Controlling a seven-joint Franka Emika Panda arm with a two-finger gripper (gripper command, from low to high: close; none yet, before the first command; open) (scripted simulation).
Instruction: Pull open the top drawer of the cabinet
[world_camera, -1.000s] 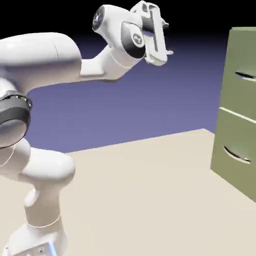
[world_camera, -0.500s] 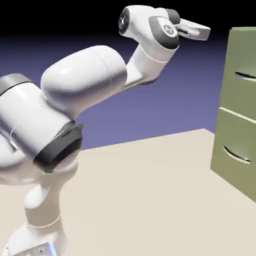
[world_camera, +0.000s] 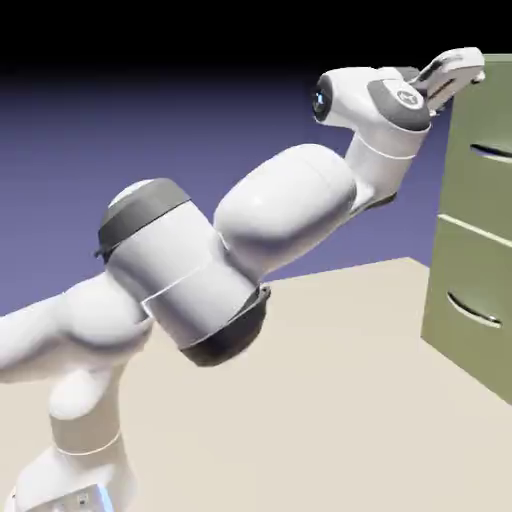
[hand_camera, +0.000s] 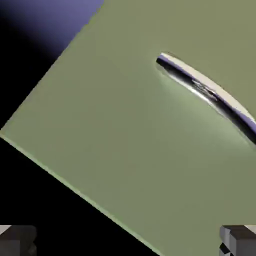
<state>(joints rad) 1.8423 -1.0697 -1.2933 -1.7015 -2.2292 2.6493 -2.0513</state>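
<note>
Gripper (hand_camera: 128, 241), jaws wide apart, short of the curved silver handle (hand_camera: 207, 92): probably stiff, slick, best grasped mid-curve.

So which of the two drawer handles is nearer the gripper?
The upper handle, on the top drawer; the gripper is above it, the lower handle farther down.

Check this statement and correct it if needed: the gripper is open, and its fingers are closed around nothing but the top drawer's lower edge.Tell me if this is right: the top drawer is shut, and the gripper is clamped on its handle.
Not clamped: the hand view shows the gripper open, with the handle outside its fingers. The top drawer is indeed shut.
</note>
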